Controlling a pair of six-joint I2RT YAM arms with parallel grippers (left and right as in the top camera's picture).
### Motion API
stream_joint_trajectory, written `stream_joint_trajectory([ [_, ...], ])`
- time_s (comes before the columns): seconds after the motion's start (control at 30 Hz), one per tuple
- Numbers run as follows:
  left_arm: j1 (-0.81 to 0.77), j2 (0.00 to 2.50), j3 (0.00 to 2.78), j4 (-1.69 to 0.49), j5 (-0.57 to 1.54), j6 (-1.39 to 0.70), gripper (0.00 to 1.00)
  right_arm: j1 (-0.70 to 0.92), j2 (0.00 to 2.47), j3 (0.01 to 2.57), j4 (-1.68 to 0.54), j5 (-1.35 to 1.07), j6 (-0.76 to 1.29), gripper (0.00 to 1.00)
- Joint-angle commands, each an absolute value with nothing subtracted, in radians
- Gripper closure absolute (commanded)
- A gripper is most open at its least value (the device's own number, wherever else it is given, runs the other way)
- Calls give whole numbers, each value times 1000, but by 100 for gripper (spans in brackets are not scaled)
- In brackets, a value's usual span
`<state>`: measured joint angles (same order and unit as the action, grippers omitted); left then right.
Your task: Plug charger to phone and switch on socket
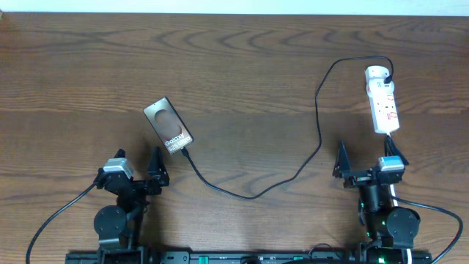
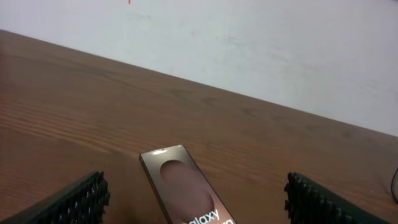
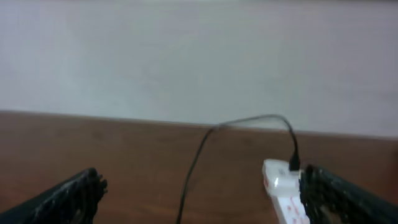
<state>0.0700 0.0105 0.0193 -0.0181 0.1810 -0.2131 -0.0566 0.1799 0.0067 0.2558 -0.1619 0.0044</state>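
Left gripper (image 1: 137,170) spread wide, empty. Right gripper (image 1: 366,165) spread wide, empty.

Phone (image 1: 168,126) lies just ahead of the left gripper, long axis slanting away to the left. Black cable (image 1: 253,196) meets its near end, then loops across the bench (image 1: 242,66) to the power strip (image 1: 382,103), which lies lengthwise just ahead of the right gripper. Right arm is nearer the strip.

Only overhead shows the cable at the phone; seating unconfirmed. Right wrist view shows the plug (image 3: 294,163) in the strip's far end

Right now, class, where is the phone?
Overhead view: the phone lies left of centre, just beyond the left jaws, with the charger cable ending at its near edge.
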Motion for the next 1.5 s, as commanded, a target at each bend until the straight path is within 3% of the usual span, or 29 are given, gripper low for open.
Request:
stream_joint_trajectory([
  [0.0,68,4,4,-55,189,-215,10,-51,160,6,189,-155,-17,1],
  [0.43,68,4,4,-55,189,-215,10,-46,155,6,-65,-149,-16,1],
  [1.47,68,4,4,-55,189,-215,10,-12,5,6,-64,-141,-16,1],
])
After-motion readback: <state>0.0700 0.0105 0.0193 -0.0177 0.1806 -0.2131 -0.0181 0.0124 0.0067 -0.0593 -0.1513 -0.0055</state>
